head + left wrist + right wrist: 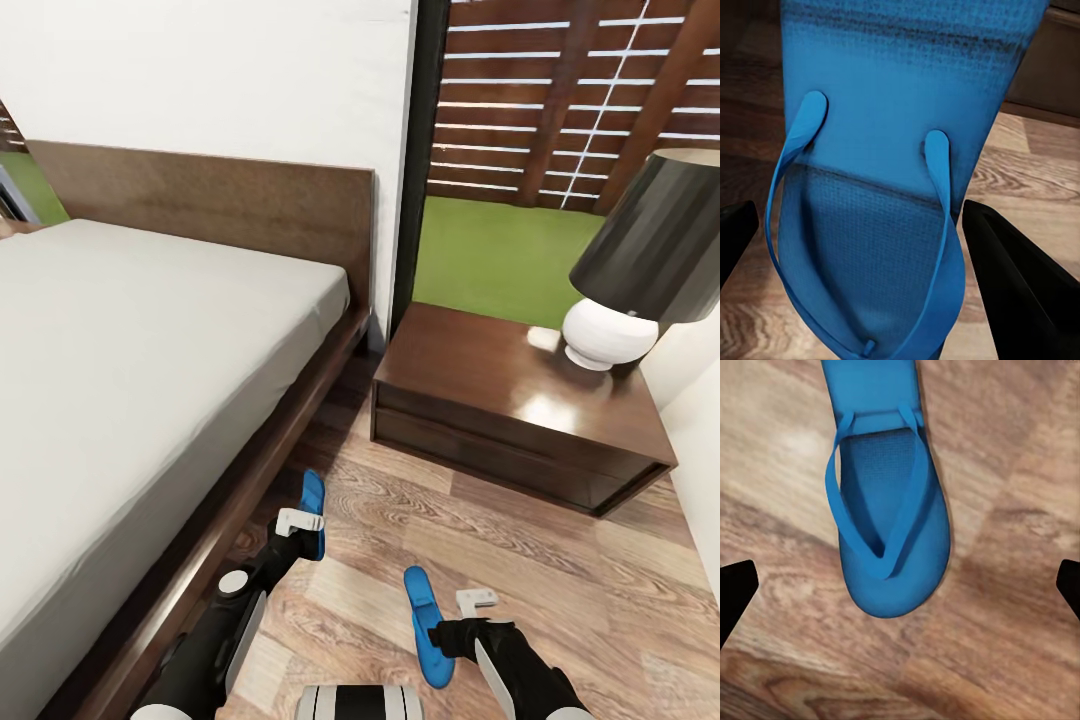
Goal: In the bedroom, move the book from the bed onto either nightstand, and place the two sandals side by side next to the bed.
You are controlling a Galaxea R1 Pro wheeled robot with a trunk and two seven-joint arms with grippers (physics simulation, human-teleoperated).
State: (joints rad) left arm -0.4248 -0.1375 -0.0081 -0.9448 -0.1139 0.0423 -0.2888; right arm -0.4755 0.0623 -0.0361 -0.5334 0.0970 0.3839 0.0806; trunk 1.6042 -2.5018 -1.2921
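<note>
Two sandals: one (pixel 313 512) beside the bed (pixel 150 400), one (pixel 427 625) farther out.
Left gripper (pixel 297 521): spread around first.
Right gripper (pixel 470 612): spread above second.
Next: probably bring the outer sandal alongside.

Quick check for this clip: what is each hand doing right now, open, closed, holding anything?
Left hand: fingers spread either side of a blue sandal; grip cannot be told.
Right hand: open, fingers wide apart above the other sandal on the floor.

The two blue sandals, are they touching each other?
Apart. The head view shows bare wood floor between the sandal by the bed frame and the other sandal nearer the right end effector.
</note>
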